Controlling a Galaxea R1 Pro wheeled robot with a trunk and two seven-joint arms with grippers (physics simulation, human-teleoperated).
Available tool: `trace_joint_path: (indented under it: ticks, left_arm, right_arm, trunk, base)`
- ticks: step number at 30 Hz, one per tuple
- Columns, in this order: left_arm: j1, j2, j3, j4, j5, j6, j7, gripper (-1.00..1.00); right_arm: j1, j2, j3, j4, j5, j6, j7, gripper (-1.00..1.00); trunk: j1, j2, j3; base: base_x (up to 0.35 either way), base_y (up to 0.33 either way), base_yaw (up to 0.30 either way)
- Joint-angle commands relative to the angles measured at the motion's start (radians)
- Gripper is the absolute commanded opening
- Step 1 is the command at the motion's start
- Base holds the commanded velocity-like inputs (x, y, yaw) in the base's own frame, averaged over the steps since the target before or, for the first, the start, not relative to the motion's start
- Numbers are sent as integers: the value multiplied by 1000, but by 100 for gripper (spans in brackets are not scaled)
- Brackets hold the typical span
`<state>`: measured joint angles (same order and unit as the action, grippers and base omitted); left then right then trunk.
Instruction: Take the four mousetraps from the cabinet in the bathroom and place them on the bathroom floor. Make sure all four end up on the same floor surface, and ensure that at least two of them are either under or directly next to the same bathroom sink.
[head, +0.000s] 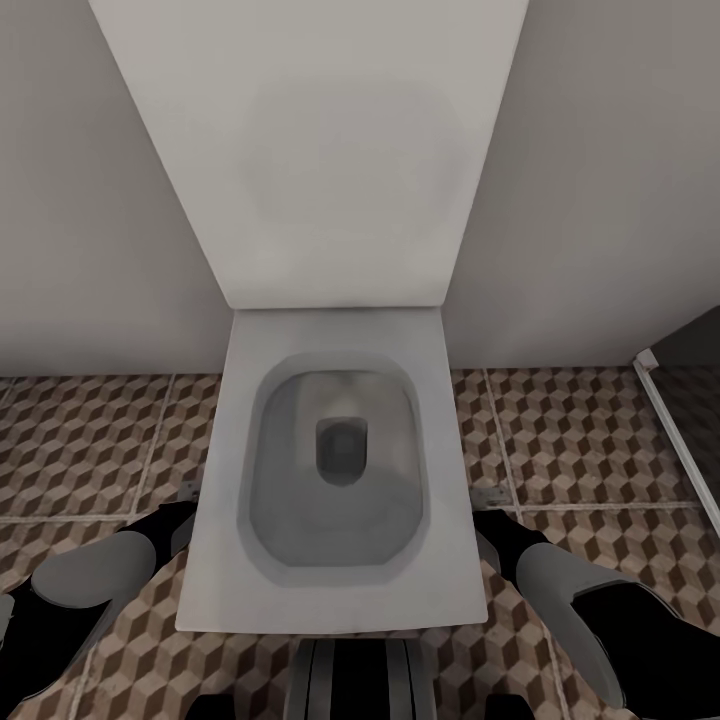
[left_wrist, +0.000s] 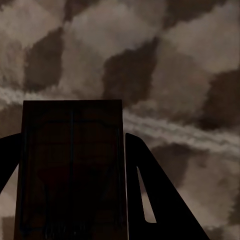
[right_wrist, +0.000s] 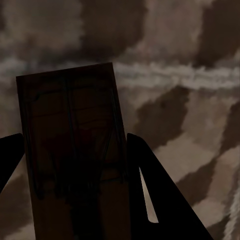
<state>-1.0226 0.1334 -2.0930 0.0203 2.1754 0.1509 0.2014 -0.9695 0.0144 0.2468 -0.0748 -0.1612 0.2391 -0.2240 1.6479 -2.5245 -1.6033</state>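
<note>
Between our two arms sits the white toilet (head: 335, 470), w/ patterned bathroom floor (head: 90, 440) either side. Left gripper (left_wrist: 75, 170) is closed on a mousetrap (left_wrist: 72, 165), right gripper (right_wrist: 75, 165) closed on another mousetrap (right_wrist: 70, 150); each trap's long axis runs along the fingers, floor tile close below. No sink in sight, but only two traps need be by it, so we judge we can lower either trap here; neither arm looks nearer.
</note>
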Motion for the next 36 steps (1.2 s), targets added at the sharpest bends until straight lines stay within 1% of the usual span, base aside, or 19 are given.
trace_joint_path:
  ticks: [1, 17, 24, 28, 32, 36]
  left_arm:
    - [-1, 0, -9, 0, 4, 4, 3, -100]
    - [-1, 0, -9, 0, 4, 4, 3, -100]
    - [-1, 0, -9, 0, 4, 2, 3, -100]
    - [-1, 0, -8, -1, 4, -23, 3, -100]
    - [-1, -5, -8, -3, 3, -70, 2, -100]
    - [-1, -7, -9, -3, 3, -87, 1, -100]
  right_arm:
    - [0, 0, 8, -2, -14, 5, -5, -100]
    - [0, 3, 8, -3, -14, 5, -5, -100]
    - [1, 4, 9, -25, -14, 5, -4, -100]
    - [0, 4, 9, -30, -14, 5, -5, -100]
    - [0, 5, 9, -31, -14, -1, -5, -100]
    - [1, 5, 11, -31, -14, -11, -5, -100]
  trunk:
    - [0, 0, -1]
    - [0, 0, -1]
    - [0, 0, -1]
    - [0, 0, -1]
    - [0, 0, -1]
    - [0, 0, -1]
  base:
    - [0, 0, 0]
    - [0, 0, 0]
    - [0, 0, 0]
    - [0, 0, 0]
    - [0, 0, 0]
    - [0, 0, 0]
